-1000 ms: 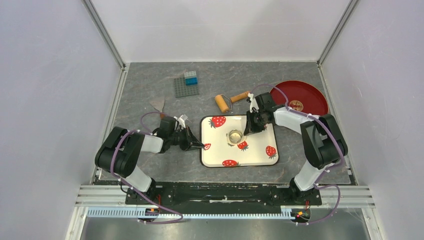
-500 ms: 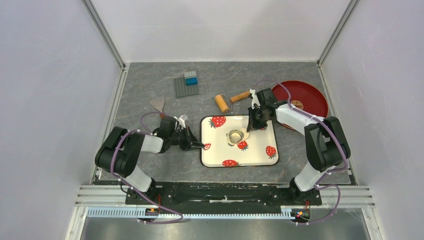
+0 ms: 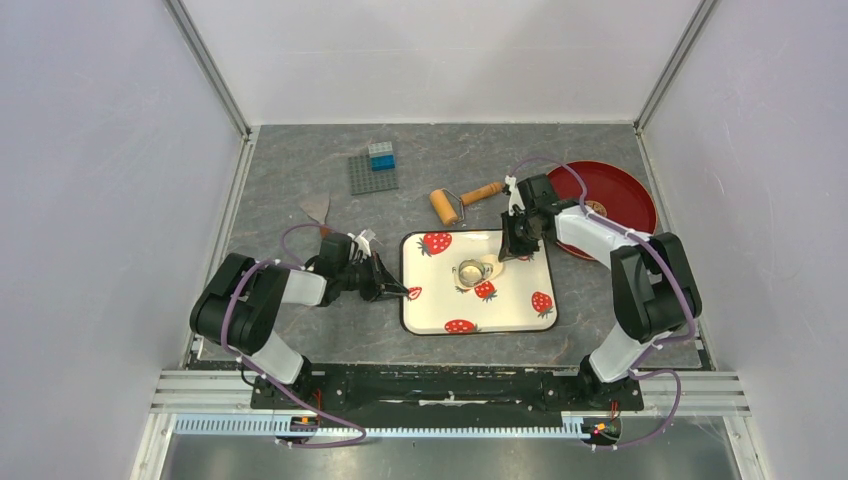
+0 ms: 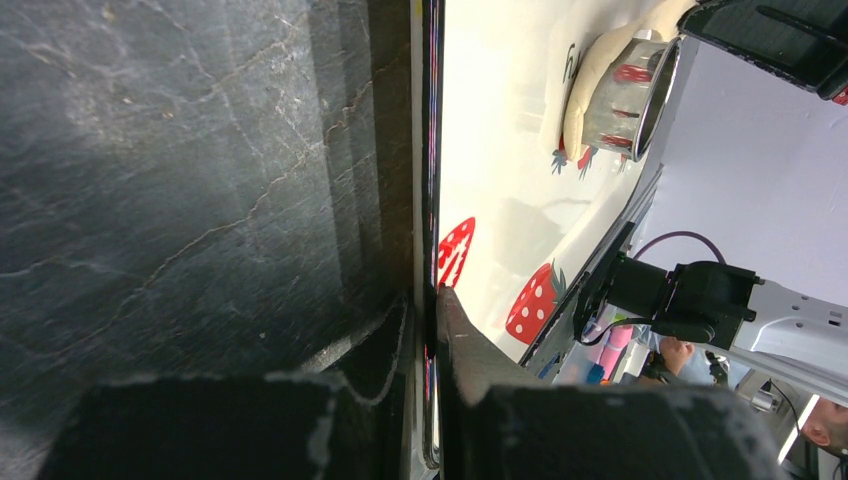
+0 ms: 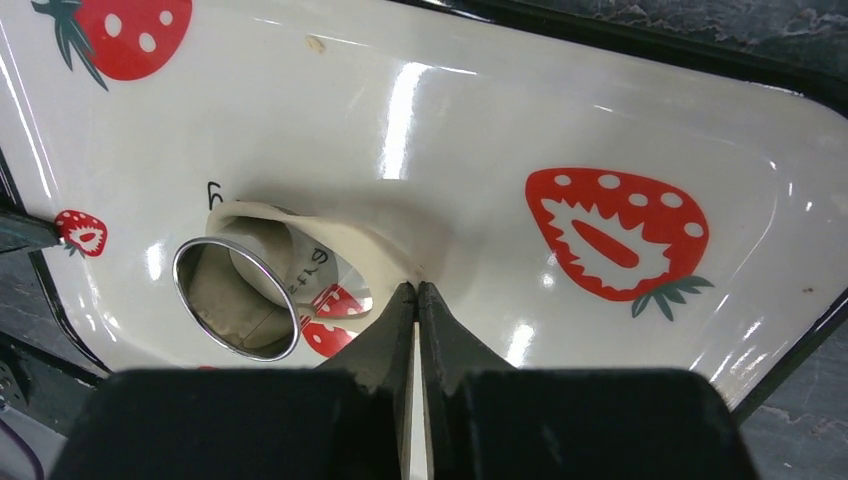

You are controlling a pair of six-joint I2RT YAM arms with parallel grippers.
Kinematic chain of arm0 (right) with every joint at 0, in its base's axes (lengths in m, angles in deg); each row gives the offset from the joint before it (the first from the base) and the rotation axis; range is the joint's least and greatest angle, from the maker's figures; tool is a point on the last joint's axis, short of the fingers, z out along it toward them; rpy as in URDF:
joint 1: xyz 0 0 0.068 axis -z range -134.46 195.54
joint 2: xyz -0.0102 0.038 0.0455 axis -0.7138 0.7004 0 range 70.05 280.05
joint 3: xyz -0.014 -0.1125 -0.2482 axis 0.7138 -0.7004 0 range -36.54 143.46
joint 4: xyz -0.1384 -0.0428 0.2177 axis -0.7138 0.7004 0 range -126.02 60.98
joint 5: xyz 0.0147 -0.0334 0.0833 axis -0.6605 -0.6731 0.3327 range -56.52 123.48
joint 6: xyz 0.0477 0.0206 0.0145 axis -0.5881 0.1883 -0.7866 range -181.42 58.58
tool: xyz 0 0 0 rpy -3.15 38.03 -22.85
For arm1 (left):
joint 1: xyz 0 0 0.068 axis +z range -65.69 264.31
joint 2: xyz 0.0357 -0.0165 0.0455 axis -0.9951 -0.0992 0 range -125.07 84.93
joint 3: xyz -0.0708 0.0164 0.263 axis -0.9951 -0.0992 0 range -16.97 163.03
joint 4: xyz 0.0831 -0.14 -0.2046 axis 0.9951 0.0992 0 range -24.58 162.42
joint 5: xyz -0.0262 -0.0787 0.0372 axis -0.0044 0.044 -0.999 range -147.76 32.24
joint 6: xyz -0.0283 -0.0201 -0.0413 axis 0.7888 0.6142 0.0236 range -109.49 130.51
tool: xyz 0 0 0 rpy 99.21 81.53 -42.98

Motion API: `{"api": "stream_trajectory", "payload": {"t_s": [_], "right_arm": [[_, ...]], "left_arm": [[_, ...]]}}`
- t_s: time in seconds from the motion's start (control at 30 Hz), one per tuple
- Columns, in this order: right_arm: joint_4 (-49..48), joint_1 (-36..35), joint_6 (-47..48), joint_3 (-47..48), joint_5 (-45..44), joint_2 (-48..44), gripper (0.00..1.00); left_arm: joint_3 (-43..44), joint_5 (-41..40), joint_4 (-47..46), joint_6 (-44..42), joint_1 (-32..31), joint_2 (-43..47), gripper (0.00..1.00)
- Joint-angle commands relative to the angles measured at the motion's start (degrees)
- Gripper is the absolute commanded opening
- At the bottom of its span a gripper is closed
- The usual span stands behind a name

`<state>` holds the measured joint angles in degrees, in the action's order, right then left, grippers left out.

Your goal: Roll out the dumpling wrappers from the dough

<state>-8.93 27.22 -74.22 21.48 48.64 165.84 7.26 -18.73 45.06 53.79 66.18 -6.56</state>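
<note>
Top view: the strawberry-print tray (image 3: 505,318) lies mid-bench (image 3: 450,150). The left gripper (image 3: 398,293) is at the tray's left rim and the right gripper (image 3: 508,256) is over its upper right part. The metal ring cutter (image 3: 470,271) stands near the tray's centre on the flattened dough (image 3: 489,268). The wooden roller (image 3: 452,203) lies off the tray, just beyond its far edge.

Left wrist view: the jaws are clamped on the tray's rim, holding it in place.

Right wrist view: the jaws are closed on the dough's edge beside the cutter, and the sheet is drawn to a point at the tips.

Judgement: rolling is done and a wrapper is being cut. The next move calls for peeling the surplus outward without shifting the cutter
</note>
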Motion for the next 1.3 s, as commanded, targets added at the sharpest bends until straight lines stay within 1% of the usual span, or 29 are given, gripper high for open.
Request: {"api": "stream_trajectory", "payload": {"t_s": [0.0,0.3,0.43,0.9,1.27], "right_arm": [[0.1,0.7,1.3,4.3,-1.3,1.1,0.04],[2.3,0.4,1.3,12.5,2.1,5.7,0.04],[3.7,-1.1,1.2,15.5,3.1,6.7,0.05],[4.6,-14.0,-2.3,21.2,1.5,7.7,0.06],[5.9,-20.4,-3.6,21.0,-0.4,2.4,0.05]], "left_arm": [[-2.0,-7.1,3.8,-1.4,-0.3,-2.1,0.02],[-1.9,-6.9,3.6,-1.5,-0.3,-2.3,0.02],[-1.9,-6.9,3.6,-1.5,-0.3,-2.3,0.02],[-2.0,-7.0,3.5,-1.5,-0.3,-2.4,0.02],[-2.1,-6.9,3.2,-1.4,-0.3,-2.5,0.02]]}}
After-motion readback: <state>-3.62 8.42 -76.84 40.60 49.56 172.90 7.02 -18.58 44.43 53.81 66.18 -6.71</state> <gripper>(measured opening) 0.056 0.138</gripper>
